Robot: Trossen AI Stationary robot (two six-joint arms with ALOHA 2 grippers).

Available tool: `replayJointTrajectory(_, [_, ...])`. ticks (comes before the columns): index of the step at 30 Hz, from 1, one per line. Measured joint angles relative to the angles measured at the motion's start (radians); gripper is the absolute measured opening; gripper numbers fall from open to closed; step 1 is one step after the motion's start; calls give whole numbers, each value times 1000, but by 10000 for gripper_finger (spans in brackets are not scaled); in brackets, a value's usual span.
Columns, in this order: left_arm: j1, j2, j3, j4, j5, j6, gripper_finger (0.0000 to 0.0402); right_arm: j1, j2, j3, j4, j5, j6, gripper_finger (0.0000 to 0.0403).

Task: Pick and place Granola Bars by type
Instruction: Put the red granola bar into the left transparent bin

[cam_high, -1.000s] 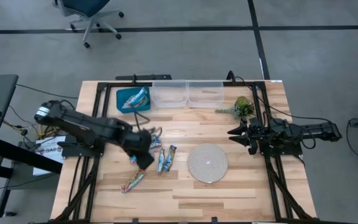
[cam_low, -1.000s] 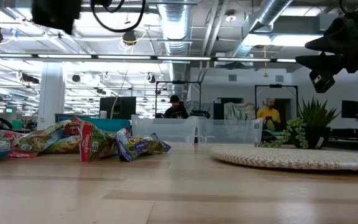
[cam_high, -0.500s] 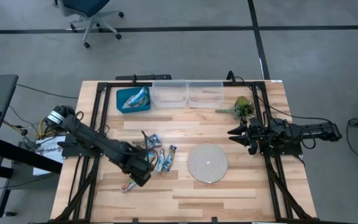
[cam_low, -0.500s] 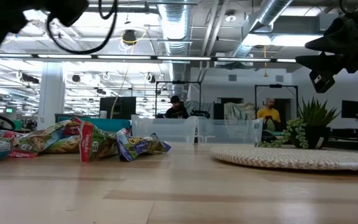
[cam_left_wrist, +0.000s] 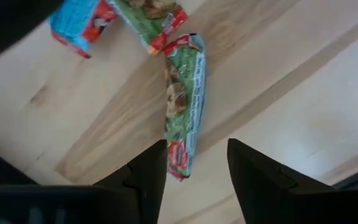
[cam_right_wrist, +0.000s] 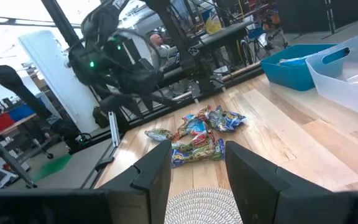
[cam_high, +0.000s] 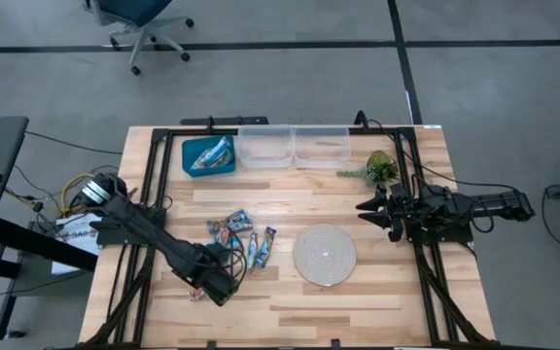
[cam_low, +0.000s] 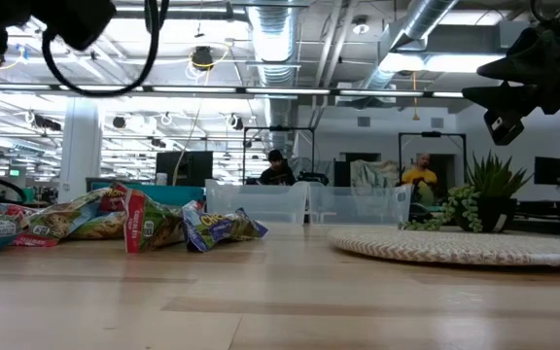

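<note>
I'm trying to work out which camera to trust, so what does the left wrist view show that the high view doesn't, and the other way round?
Only the left wrist view: the left gripper with fingers open, either side of the red end of a green-wrapped granola bar, not closed on it.

Only the high view: the whole table, the blue bin holding bars, two clear bins, the round mat, the plant sprig, and the right gripper waiting near the right edge.

Both: the left arm down over the near-left bar, and the neighbouring cluster of bars.
</note>
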Motion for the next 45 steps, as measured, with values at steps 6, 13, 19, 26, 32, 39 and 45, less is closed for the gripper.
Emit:
replayJointTrajectory(6, [-2, 79, 0, 27, -9, 45, 190, 0, 0, 0, 0, 0, 0, 144])
replayJointTrajectory(13, [6, 127, 0, 18, 0, 84, 192, 0, 0, 0, 0, 0, 0, 141])
replayJointTrajectory(19, [7, 147, -56, 136, 60, 117, 192, 0, 0, 0, 0, 0, 0, 144])
replayJointTrajectory(26, [12, 148, -112, 199, 57, 117, 192, 0, 0, 0, 0, 0, 0, 141])
replayJointTrajectory(32, [13, 148, -117, 192, 44, 132, 182, 0, 0, 0, 0, 0, 0, 144])
replayJointTrajectory(39, [13, 147, -118, 190, 25, 133, 102, 0, 0, 0, 0, 0, 0, 141])
replayJointTrajectory(45, [13, 146, -118, 191, 23, 133, 19, 0, 0, 0, 0, 0, 0, 144])
